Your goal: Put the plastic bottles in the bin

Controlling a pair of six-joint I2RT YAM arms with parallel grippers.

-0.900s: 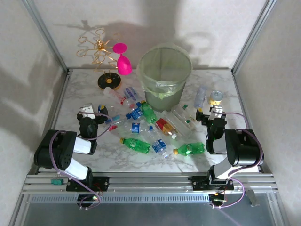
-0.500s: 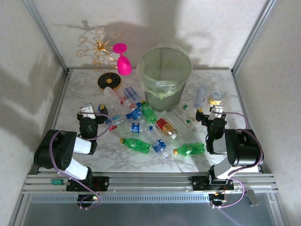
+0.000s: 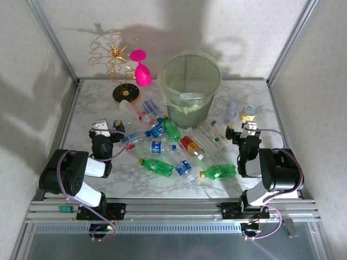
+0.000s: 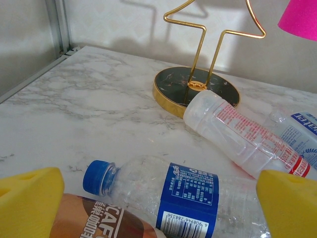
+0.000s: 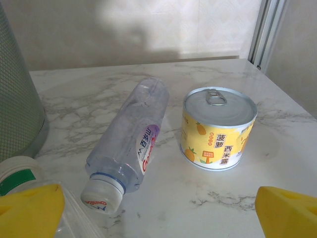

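Observation:
Several plastic bottles lie scattered on the marble table in front of the bin (image 3: 203, 103), among them three green ones (image 3: 158, 166) (image 3: 219, 171). My left gripper (image 3: 115, 131) is open at the left edge of the pile. Between its yellow fingers (image 4: 29, 198) a clear bottle with a blue label and blue cap (image 4: 190, 193) lies on the table, with a brown-labelled bottle (image 4: 99, 223) beside it. My right gripper (image 3: 242, 130) is open too, and nothing sits between its fingertips (image 5: 287, 213). A clear white-capped bottle (image 5: 131, 139) lies just ahead of it.
A short can with a yellow label (image 5: 219, 129) stands to the right of the white-capped bottle. A gold wire stand on a black base (image 4: 195, 89) and a pink goblet (image 3: 142, 73) sit at the back left. Frame posts line the table's sides.

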